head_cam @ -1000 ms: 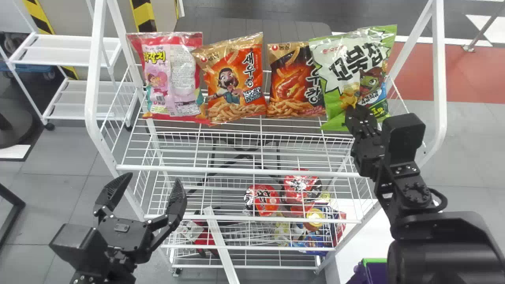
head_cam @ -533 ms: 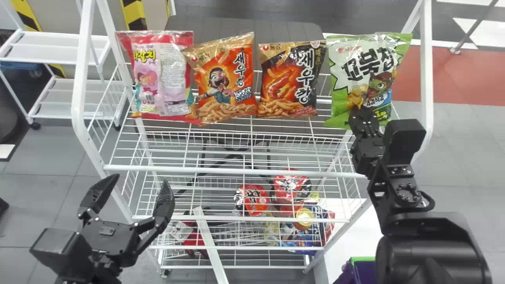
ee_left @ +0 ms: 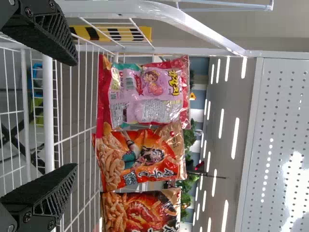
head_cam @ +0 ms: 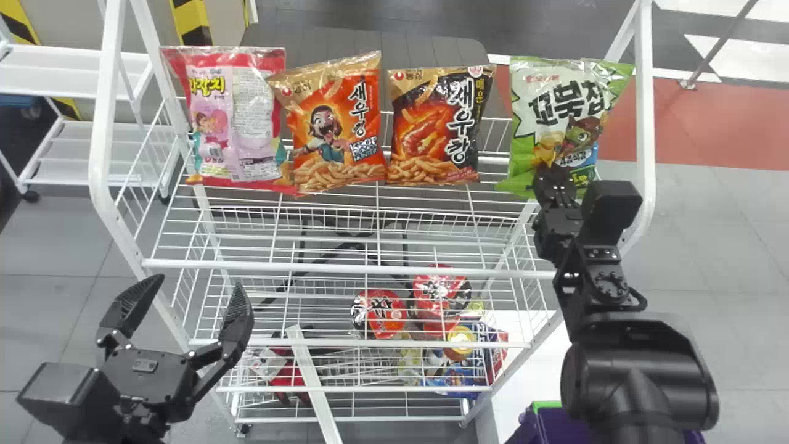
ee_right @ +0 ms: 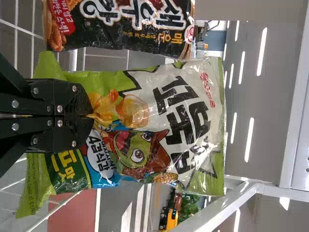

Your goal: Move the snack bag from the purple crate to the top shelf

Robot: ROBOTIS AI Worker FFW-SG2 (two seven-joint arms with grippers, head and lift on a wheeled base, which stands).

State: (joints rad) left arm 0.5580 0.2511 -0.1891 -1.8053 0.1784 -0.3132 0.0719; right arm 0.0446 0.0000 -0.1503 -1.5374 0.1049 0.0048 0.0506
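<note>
"Where is the snack bag?" asks the first.

"The green snack bag [head_cam: 558, 102] is upright at the right end of the top shelf [head_cam: 345, 269]," the second answers. "The right gripper [head_cam: 547, 171] pinches the lower part of its front. Whether its bottom edge bears on the wire, the views do not tell."

"And its neighbours?"

"The black-and-orange shrimp snack bag [head_cam: 441, 126] stands just beside it, to its left. Beyond are the orange snack bag [head_cam: 336, 126] and, farthest left, the pink-and-red snack bag [head_cam: 253, 117]; those two touch."

"What of the left gripper [head_cam: 197, 282]?"

"It hangs in front of the rack's left side, its two fingers spread wide, with nothing between them."

"Anything lower down?"

"Two red-lidded cups [head_cam: 383, 313] sit side by side below the top shelf. The purple crate [head_cam: 548, 425] is at the lower right, partly hidden by the right arm."
</note>
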